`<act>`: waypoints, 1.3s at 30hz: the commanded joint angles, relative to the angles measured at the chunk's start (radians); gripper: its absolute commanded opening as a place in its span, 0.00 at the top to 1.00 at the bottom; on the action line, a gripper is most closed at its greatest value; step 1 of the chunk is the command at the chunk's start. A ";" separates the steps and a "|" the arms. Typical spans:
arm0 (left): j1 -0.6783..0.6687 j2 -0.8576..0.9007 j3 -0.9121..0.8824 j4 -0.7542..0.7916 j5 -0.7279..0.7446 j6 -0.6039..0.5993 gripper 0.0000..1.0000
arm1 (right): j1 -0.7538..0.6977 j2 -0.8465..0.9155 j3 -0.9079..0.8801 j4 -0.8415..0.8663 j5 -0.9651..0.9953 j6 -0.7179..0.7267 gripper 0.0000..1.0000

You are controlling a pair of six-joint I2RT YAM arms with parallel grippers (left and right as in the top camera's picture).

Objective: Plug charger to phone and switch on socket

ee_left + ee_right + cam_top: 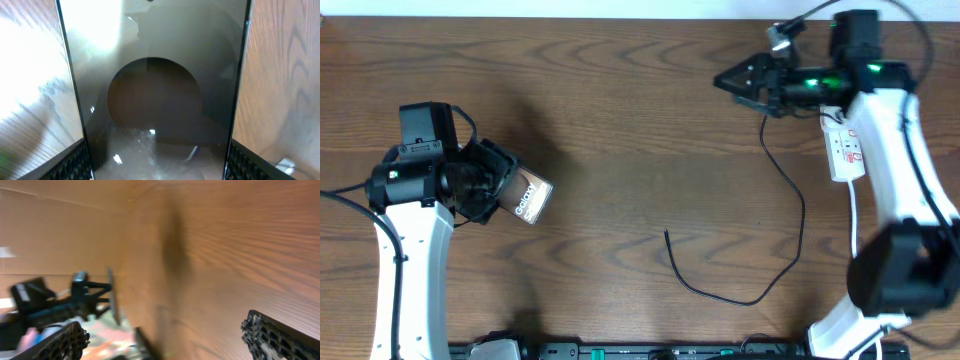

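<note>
overhead looks down; left wrist close on phone (155, 75).

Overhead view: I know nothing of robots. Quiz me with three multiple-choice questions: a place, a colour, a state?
1. Where is the phone? A) in the left gripper B) on the power strip C) mid-table
2. The charger cable is which colour? A) white B) black C) red
3. The cable's plug tip is: A) in the phone B) lying free C) in the right gripper
Answers: 1A, the left gripper clamps the phone; 2B, the charger cable is a thin black line; 3B, its plug tip lies loose on the table, the right gripper open and empty.
</note>
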 commanded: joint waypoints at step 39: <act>-0.100 0.082 0.007 0.002 0.072 -0.775 0.93 | 0.552 0.177 0.016 0.357 -0.067 0.091 0.01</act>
